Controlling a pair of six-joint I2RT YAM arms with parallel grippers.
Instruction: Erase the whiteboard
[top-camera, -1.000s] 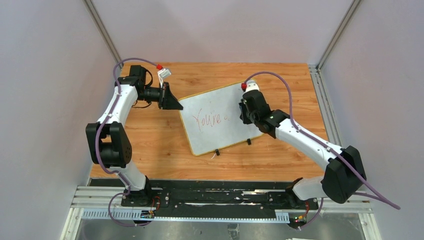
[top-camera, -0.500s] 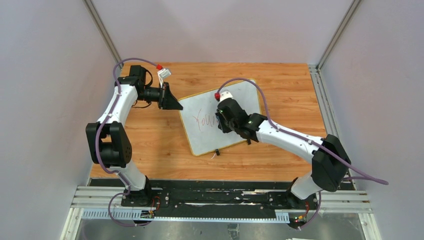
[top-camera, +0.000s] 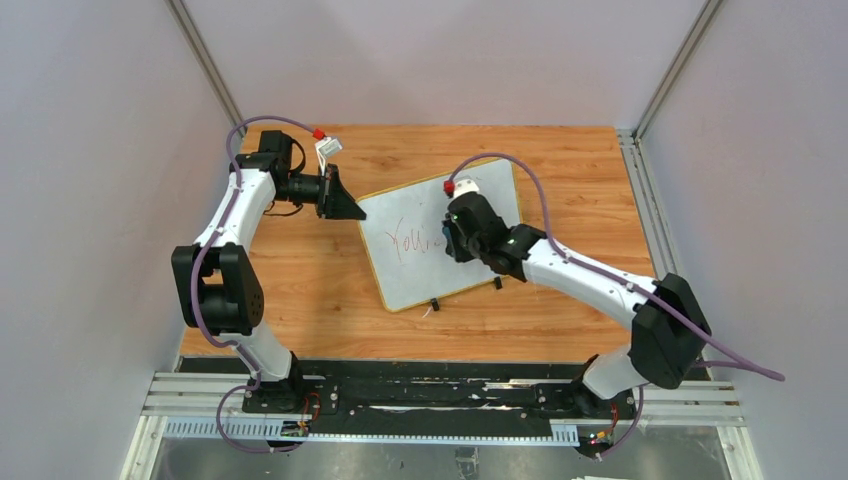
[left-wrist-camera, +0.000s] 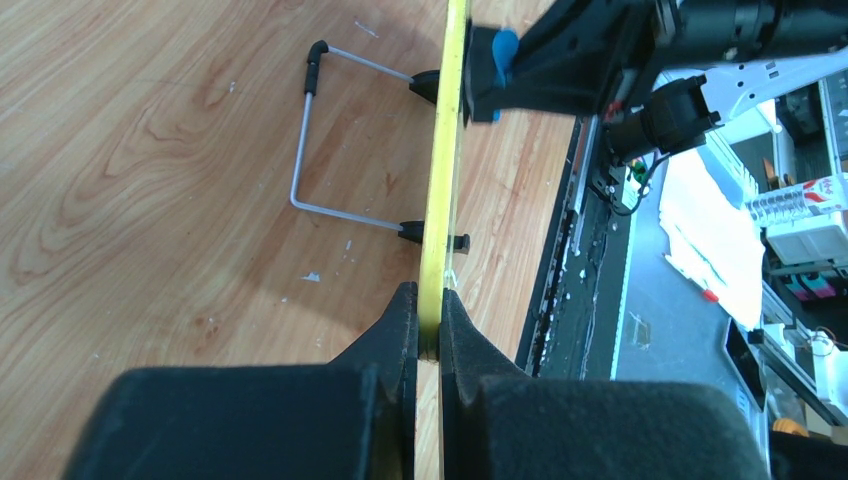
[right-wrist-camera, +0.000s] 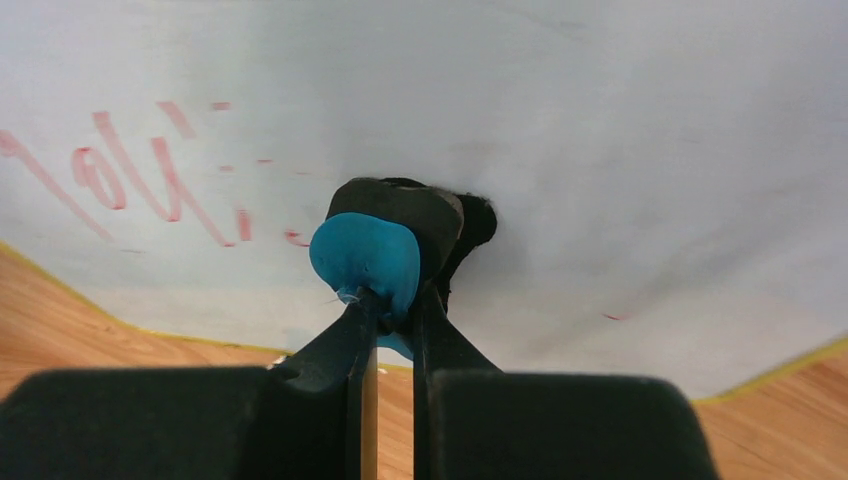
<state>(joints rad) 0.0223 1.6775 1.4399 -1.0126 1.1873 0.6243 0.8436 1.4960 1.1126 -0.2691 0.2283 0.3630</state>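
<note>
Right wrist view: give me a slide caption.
Right gripper holds a blue eraser against the whiteboard, beside red writing.

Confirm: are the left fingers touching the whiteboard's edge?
Touching. The left wrist view shows the left fingers pinched on the yellow rim of the whiteboard, one on each side, with no gap.

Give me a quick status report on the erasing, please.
Left gripper shut on whiteboard edge. Right gripper shut on blue eraser, against board. Red writing partly erased. Nothing blocking.
</note>
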